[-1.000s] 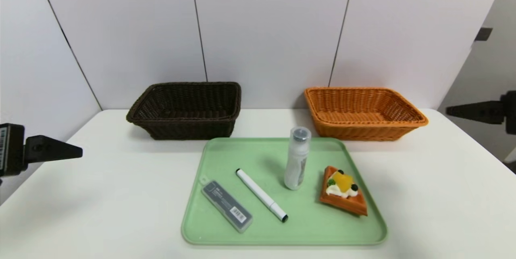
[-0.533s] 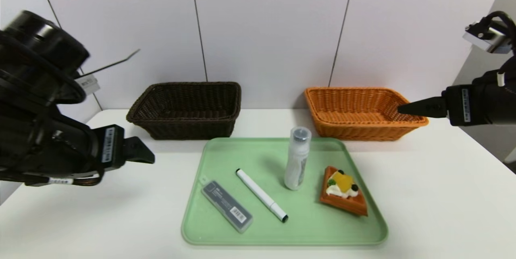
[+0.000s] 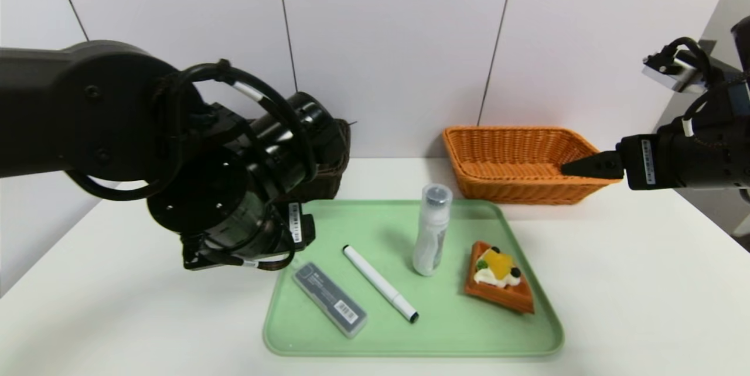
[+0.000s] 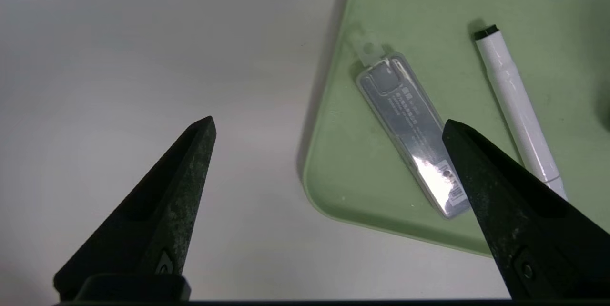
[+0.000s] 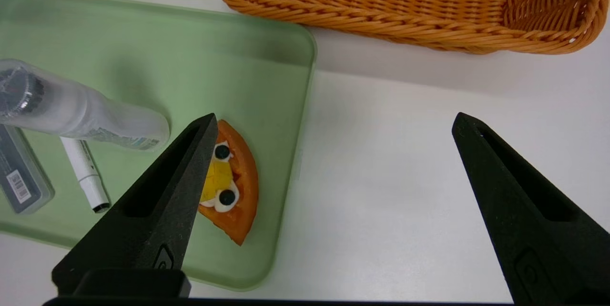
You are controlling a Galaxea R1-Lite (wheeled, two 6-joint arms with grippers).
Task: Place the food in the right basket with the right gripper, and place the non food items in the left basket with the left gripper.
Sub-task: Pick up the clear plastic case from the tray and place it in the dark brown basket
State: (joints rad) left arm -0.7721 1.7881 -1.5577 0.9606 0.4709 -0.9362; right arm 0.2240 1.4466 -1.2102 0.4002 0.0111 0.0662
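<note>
On the green tray point(image 3: 363, 224) lie a grey flat case point(image 3: 330, 300) and a white marker point(image 3: 379, 283). A clear bottle point(image 3: 432, 229) stands on it, with a waffle pastry point(image 3: 500, 276) topped with fruit to its right. My left gripper point(image 4: 329, 122) hangs open above the tray's left front corner, with the case point(image 4: 410, 129) just by one finger. My right gripper point(image 3: 571, 170) is open in the air at the orange basket's point(image 3: 527, 162) right front corner. Its wrist view shows the pastry point(image 5: 238, 187) beside one finger. The dark basket point(image 3: 328, 180) is mostly hidden behind my left arm point(image 3: 222, 200).
Both baskets stand against the white back wall, behind the tray. White tabletop point(image 3: 633, 282) spreads to the tray's right and left point(image 3: 117, 306). My bulky left arm stretches over the table's left half.
Both arms have swung in from the sides. The left arm crossed in front of the dark basket to the tray's left edge. The right gripper came in beside the orange basket.
</note>
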